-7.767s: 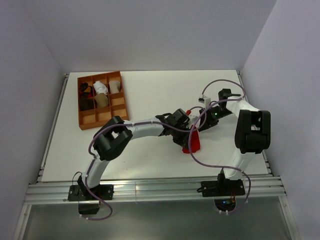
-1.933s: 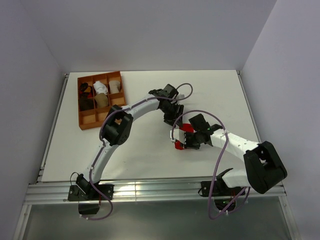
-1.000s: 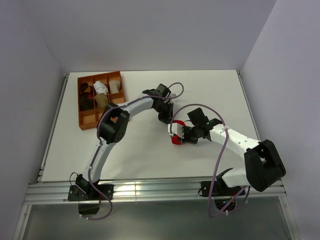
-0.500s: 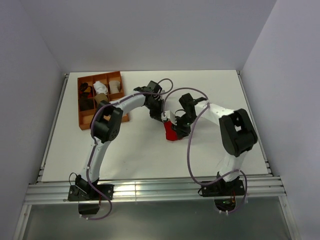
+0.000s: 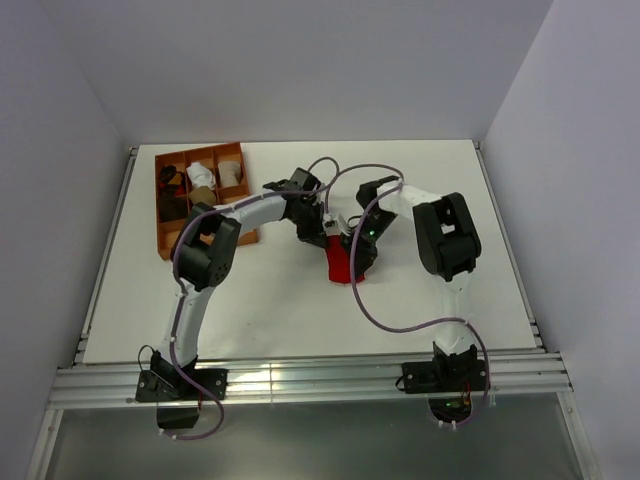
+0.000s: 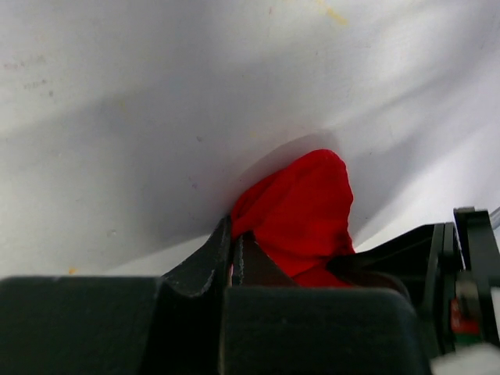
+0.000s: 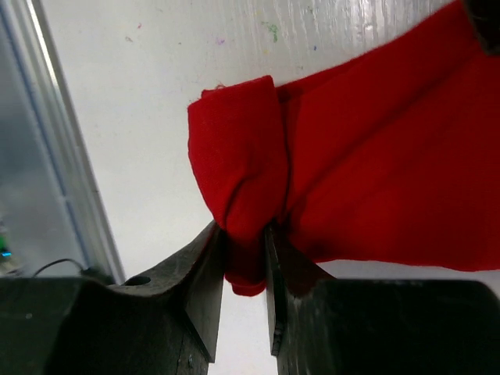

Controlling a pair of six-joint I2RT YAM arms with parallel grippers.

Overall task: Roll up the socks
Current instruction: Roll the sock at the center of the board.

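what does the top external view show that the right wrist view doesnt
Only the top external view: the left arm and right arm whole, both reaching to mid-table, and the orange tray at the far left with rolled socks in its compartments.
Only the right wrist view: the right gripper close up, its jaws shut on a folded edge of the red sock.
Both: the red sock lying on the white table.
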